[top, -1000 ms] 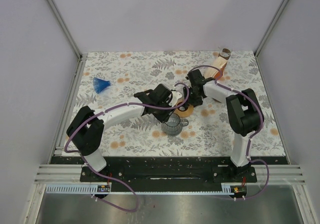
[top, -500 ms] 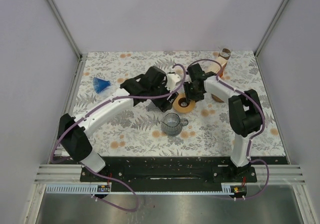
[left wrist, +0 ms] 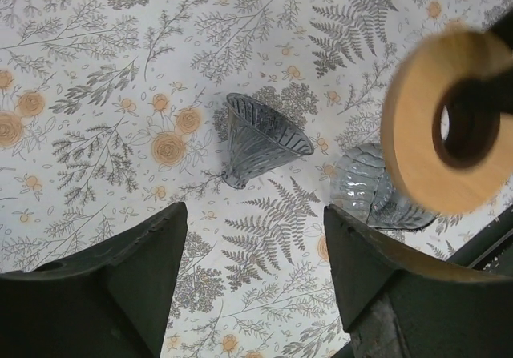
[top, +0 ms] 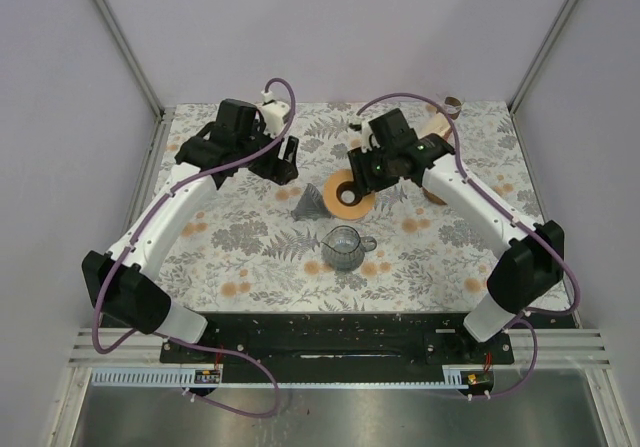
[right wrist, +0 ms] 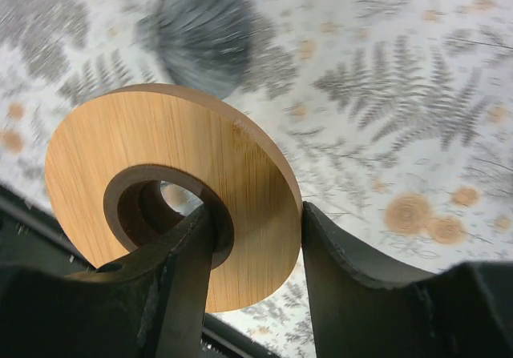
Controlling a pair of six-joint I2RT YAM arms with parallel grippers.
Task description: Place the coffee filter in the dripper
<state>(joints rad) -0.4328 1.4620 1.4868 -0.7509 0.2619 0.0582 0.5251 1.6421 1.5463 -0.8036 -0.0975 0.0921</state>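
The dripper (top: 312, 204), a ribbed glass cone, lies on its side on the flowered counter (top: 230, 257) near the middle, its wide mouth toward the right in the left wrist view (left wrist: 260, 138). The left jaws hang above the counter to the far left of it, spread wide and holding nothing, with both dark fingers (left wrist: 104, 294) clear of the dripper. The right jaws are closed on a wooden ring (top: 350, 195), one finger (right wrist: 172, 282) through its hole and the other outside its rim, so that the ring (right wrist: 172, 182) is held up off the counter just to the right of the dripper. A glass cup (top: 345, 248) with a handle stands upright nearer the arm bases, apart from both. A tan thing (top: 436, 127) lies at the far right corner, partly behind the right arm's cable. It may be the filter, but I cannot tell. Nothing sits inside the dripper.
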